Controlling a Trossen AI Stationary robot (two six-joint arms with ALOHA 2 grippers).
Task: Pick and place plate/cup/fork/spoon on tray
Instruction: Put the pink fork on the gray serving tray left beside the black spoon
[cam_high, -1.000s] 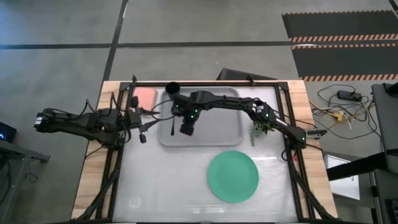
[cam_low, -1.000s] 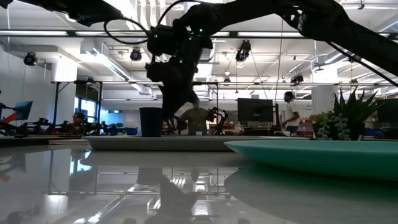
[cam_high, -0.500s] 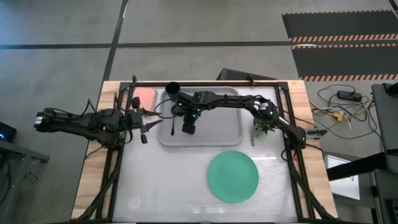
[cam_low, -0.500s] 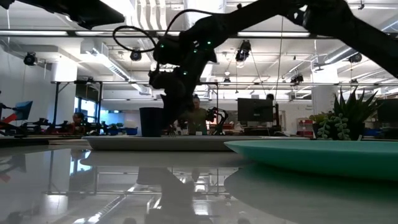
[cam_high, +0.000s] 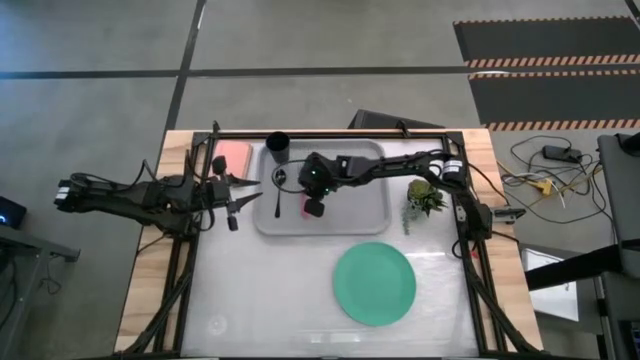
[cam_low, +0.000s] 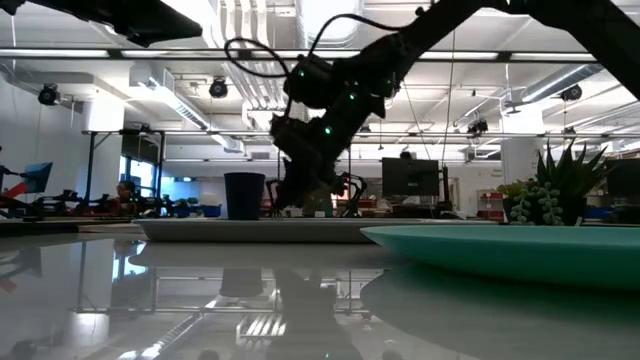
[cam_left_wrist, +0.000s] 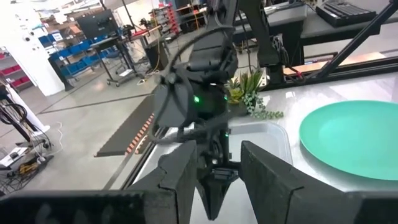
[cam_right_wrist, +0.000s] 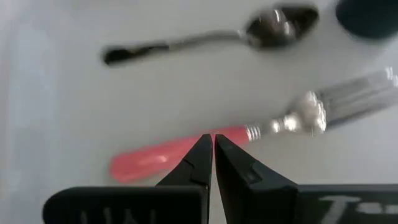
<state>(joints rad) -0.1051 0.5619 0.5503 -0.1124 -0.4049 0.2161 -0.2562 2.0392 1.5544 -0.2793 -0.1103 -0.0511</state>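
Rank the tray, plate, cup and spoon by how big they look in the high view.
1. tray
2. plate
3. cup, spoon: unsure; the spoon is longer but far slimmer.

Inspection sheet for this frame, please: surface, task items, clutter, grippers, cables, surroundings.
Surface: glossy white table, wooden edges.
Task items: tray holds cup, spoon and fork; plate on the table, off the tray.
Clutter: pink pad beside the tray; small plant.
Grippers: right gripper shut, empty, above the fork's handle; left gripper open, at the table's left side.
Cables: loose leads on the floor right of the table.
Surroundings: open workshop; people in the background.
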